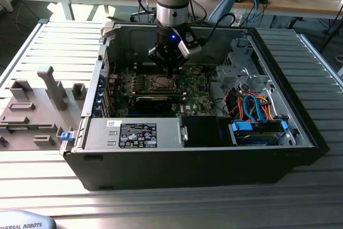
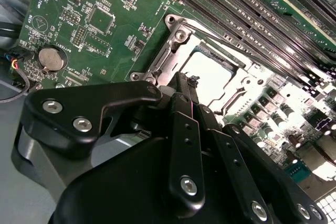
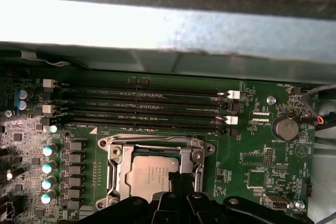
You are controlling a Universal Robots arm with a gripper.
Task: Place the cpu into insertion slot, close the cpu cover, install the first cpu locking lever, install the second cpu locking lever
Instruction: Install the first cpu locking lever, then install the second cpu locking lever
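The cpu (image 3: 148, 178) lies flat in the insertion slot (image 1: 162, 83) on the green board inside the open computer case, its silver top (image 2: 212, 72) showing through a square window. The cpu cover (image 3: 112, 173) lies down around it as a silvery frame (image 2: 167, 51). A thin metal lever (image 2: 231, 34) runs along one side of the frame. My gripper (image 1: 170, 72) hangs straight above the socket. In both wrist views its black fingertips (image 2: 184, 85) are pressed together, shut on nothing, at the socket frame's edge beside the chip (image 3: 177, 182).
Long memory slots (image 3: 142, 108) run beside the socket, and a coin battery (image 3: 285, 127) sits on the board. A black oblong card (image 1: 153, 101), the power supply (image 1: 134, 132) and a drive cage with blue and orange cables (image 1: 257, 112) crowd the case. Grey fixtures (image 1: 32, 111) stand outside.
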